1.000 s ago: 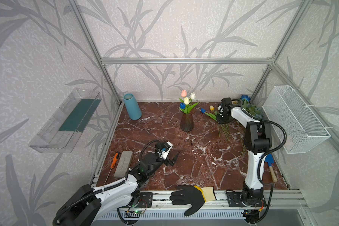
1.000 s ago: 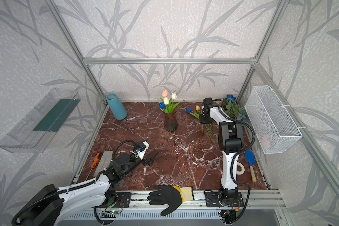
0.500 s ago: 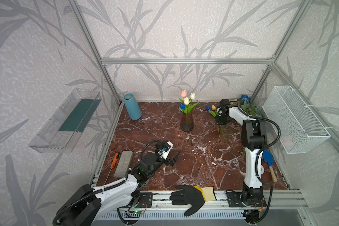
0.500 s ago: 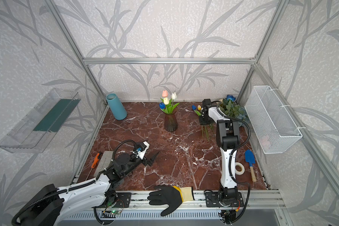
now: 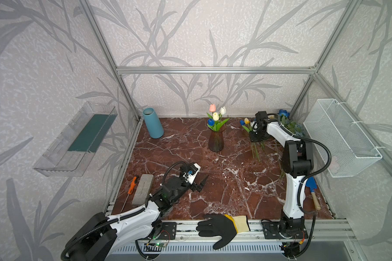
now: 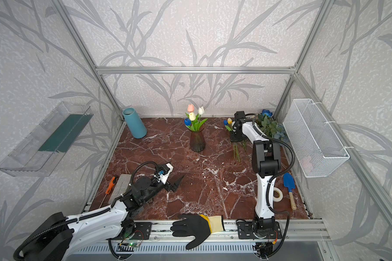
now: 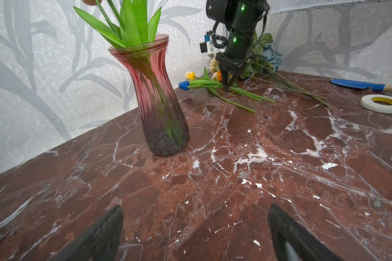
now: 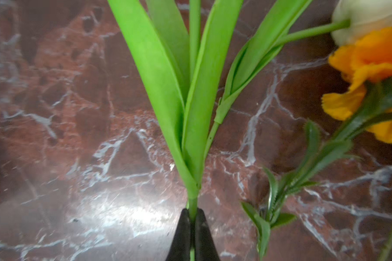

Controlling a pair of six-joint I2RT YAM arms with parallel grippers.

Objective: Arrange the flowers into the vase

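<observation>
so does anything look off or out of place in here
A black glove with a yellow cuff lies draped over the front rail, off the marble table; it looks stray. Nothing seems spilled or broken, and the vase stands upright.

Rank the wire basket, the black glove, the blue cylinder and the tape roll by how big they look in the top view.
Largest to smallest in a top view:
1. white wire basket
2. black glove, though it lies nearest the camera, which flatters it
3. blue cylinder
4. tape roll
</observation>
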